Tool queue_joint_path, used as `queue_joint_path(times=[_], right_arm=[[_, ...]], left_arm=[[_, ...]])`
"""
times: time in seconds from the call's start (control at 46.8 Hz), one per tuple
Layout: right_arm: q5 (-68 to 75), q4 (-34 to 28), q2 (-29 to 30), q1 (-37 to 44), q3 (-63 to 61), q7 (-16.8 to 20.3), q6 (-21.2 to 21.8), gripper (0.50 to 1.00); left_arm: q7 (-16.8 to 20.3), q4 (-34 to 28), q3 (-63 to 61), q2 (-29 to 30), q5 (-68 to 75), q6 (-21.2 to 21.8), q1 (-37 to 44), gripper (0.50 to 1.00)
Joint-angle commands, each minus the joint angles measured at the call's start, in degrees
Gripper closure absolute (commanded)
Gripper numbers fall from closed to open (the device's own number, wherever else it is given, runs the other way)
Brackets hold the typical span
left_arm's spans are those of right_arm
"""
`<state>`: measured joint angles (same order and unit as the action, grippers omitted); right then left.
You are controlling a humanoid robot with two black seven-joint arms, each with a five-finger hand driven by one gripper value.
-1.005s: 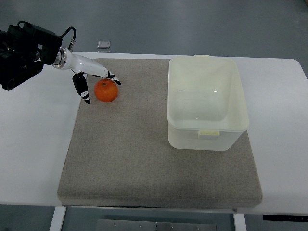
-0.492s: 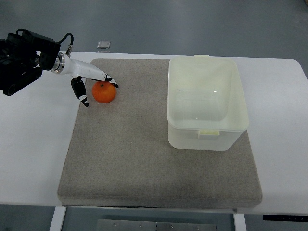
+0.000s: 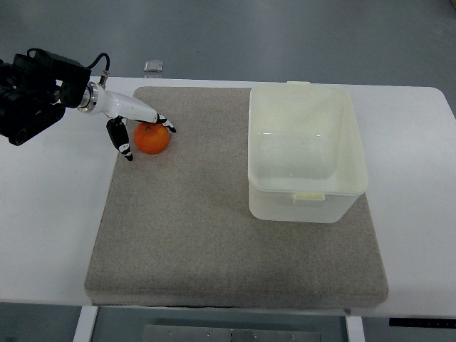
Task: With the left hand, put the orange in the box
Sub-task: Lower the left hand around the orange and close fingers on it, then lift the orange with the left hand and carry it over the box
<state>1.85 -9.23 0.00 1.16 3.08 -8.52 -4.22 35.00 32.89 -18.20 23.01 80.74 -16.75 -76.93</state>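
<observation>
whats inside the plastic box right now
Nothing shows inside the plastic box: only its pale, bare floor. The orange sits outside on the grey mat, with the left hand around it. No part of the inside is covered.

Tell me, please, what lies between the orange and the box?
Only bare grey mat separates the orange from the box in the top view.
</observation>
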Motion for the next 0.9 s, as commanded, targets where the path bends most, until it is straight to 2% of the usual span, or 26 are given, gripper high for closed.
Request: queue_joint_path(times=[0.0, 0.043, 0.064, 0.107, 0.15, 0.171, 0.535, 0.663, 0.812, 0.877], right_arm=[[0.0, 0.0, 0.0, -0.01, 0.0, 0.0, 0.0, 0.574], [0.0, 0.0, 0.0, -0.01, 0.0, 0.0, 0.0, 0.574], [0.0, 0.0, 0.0, -0.01, 0.0, 0.0, 0.0, 0.574], [0.0, 0.0, 0.0, -0.01, 0.0, 0.0, 0.0, 0.574], [0.0, 0.0, 0.0, -0.01, 0.0, 0.0, 0.0, 0.574], [0.0, 0.0, 0.0, -0.01, 0.0, 0.0, 0.0, 0.574], [0.0, 0.0, 0.0, -0.01, 0.0, 0.0, 0.0, 0.574], [0.0, 0.0, 0.0, -0.01, 0.0, 0.0, 0.0, 0.574], [0.0, 0.0, 0.0, -0.01, 0.0, 0.0, 0.0, 0.574], [0.0, 0.0, 0.0, -0.01, 0.0, 0.0, 0.0, 0.574]], left_arm=[[0.0, -0.72, 0.09, -0.69, -0.05, 0.14, 0.2, 0.681], [0.0, -1.07, 0.09, -0.69, 0.03, 0.14, 0.2, 0.72], [0.0, -1.16, 0.09, -0.77, 0.03, 0.14, 0.29, 0.758], [0.0, -1.42, 0.09, -0.78, 0.03, 0.14, 0.2, 0.874], [0.0, -1.51, 0.09, -0.78, 0.04, 0.14, 0.2, 0.968], [0.0, -1.51, 0.0, -0.78, 0.03, 0.14, 0.2, 1.0], [0.0, -2.65, 1.84, -0.86, -0.93, 1.01, -0.41, 1.0], [0.0, -5.37, 3.78, -0.95, -1.72, 1.9, -0.59, 1.0], [0.0, -9.94, 4.13, -4.46, -3.39, 3.83, -2.08, 1.0], [0.0, -9.95, 4.05, -4.82, -3.83, 4.79, -3.05, 1.0]])
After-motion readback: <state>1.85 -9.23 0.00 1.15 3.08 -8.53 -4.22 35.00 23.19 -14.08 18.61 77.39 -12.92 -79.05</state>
